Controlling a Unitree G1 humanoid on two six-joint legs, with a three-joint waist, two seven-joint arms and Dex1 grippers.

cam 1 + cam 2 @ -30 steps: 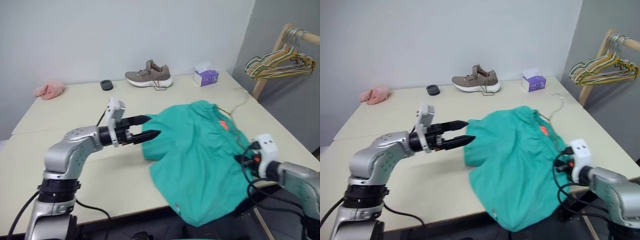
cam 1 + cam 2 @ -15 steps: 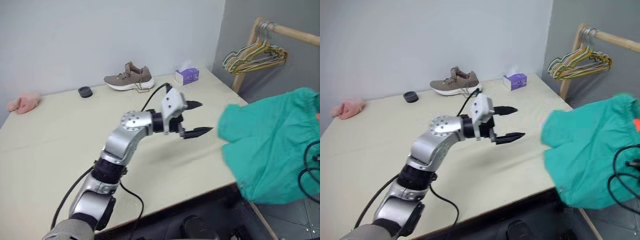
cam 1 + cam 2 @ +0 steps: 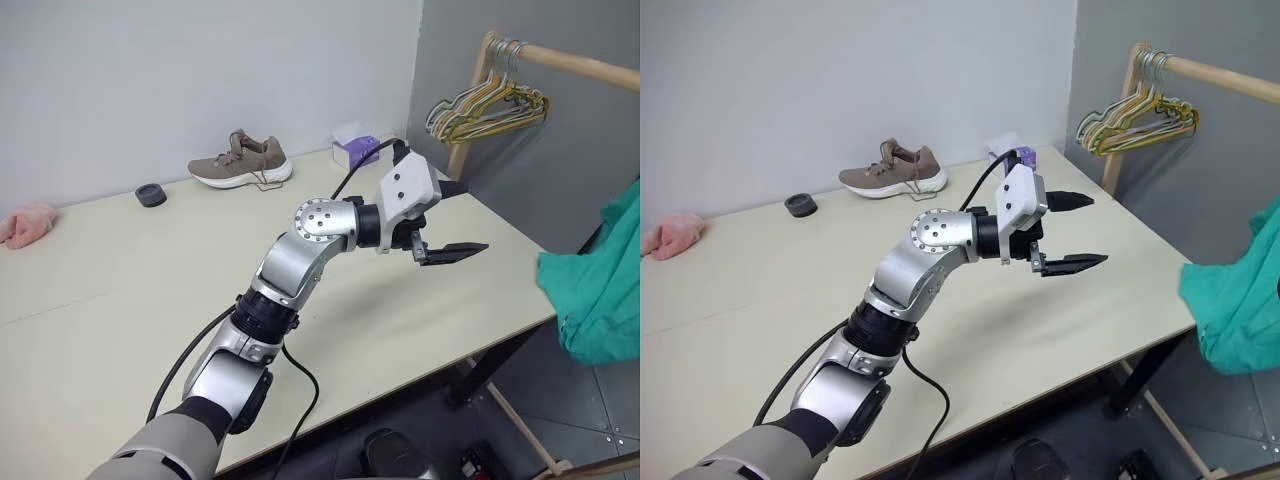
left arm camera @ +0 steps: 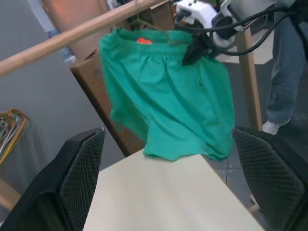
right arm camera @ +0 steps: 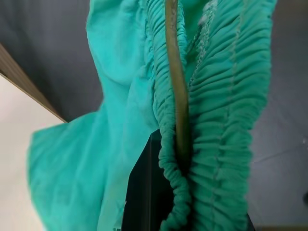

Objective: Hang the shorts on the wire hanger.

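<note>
The teal shorts (image 4: 163, 96) hang in the air past the table's right edge, also seen at the edge of the head view as shorts (image 3: 600, 295). A small orange-red piece (image 4: 141, 41) shows at their gathered waistband. My right gripper (image 4: 190, 55) is shut on the waistband. In the right wrist view the wire hanger (image 5: 176, 82) runs along the gathered waistband down into that grip. My left gripper (image 3: 474, 216) is open and holds nothing. It reaches level over the table's right side toward the shorts, well apart from them.
A wooden rail (image 3: 575, 68) at the right carries a bundle of yellow, green and pale hangers (image 3: 488, 102). On the table (image 3: 120, 330) lie a shoe (image 3: 240, 163), a tissue box (image 3: 355, 150), a black ring (image 3: 151, 195) and a pink cloth (image 3: 25, 224). A person's leg (image 4: 288, 72) stands behind.
The view has swung to the right. The shorts were lifted off the table and carried out past its right edge. My open left gripper swept right across the table.
</note>
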